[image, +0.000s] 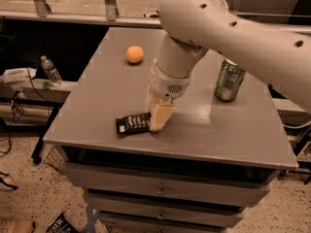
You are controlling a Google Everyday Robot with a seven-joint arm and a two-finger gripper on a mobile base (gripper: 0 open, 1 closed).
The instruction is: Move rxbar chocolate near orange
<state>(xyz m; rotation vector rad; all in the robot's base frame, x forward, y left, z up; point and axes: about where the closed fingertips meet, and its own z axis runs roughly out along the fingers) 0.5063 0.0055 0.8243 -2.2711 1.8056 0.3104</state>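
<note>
The gripper (156, 116) is down on the grey table (194, 135) at about 7 o'clock from its middle, its tip at the right end of the rxbar chocolate (131, 124), which lies flat near the front edge; whether the claw is spread or pinching the bar cannot be told. The orange (134, 54) sits well apart at 12 o'clock from the bar, and a green can (229, 80) stands upright at 2 o'clock from the gripper
</note>
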